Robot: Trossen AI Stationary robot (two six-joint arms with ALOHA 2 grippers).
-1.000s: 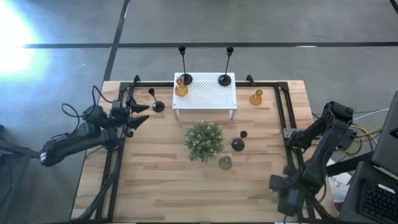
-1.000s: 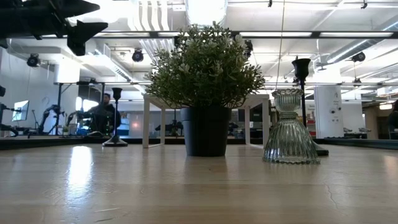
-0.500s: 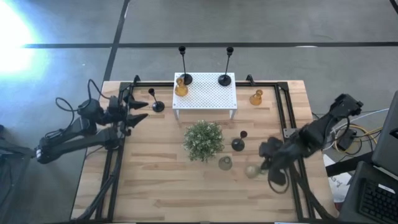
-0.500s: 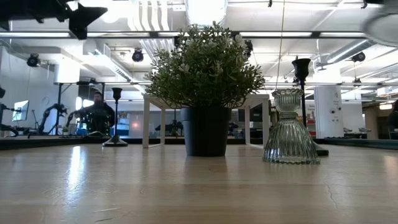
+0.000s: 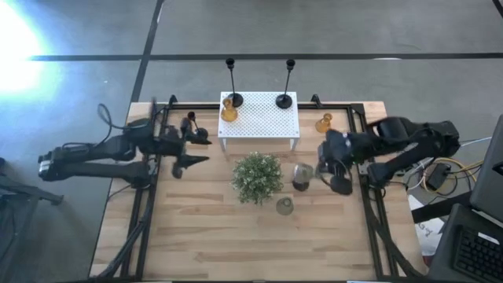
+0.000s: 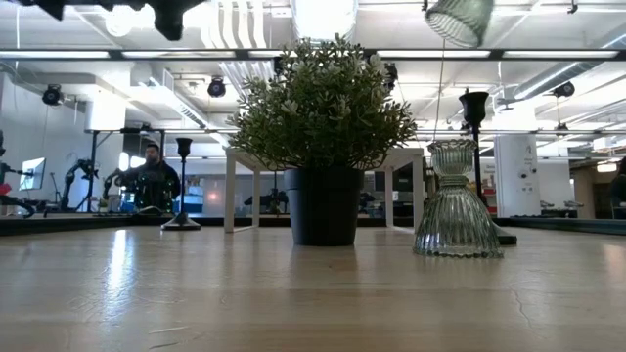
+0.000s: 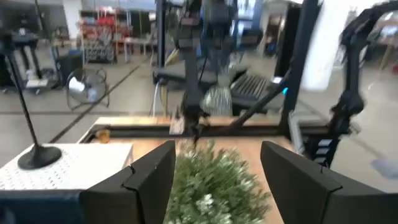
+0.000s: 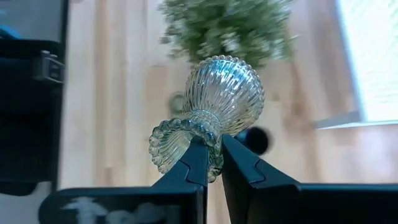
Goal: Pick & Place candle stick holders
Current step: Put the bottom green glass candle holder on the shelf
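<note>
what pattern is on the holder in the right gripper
Clear glass holder with vertical ribs, beaded rim; best in the right wrist view.

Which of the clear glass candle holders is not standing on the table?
The clear ribbed holder clamped by its rim in the right gripper, lifted; the other clear one stands beside the plant.

The left claw shows two dark fingers standing well apart, with nothing between them. Beyond them is the bushy green plant. To one side lies the white perforated stand, and on it a tall thin black holder stands upright on its round base. Farther off, above the wooden bench, the other arm carries a clear ribbed glass holder, blurred.
</note>
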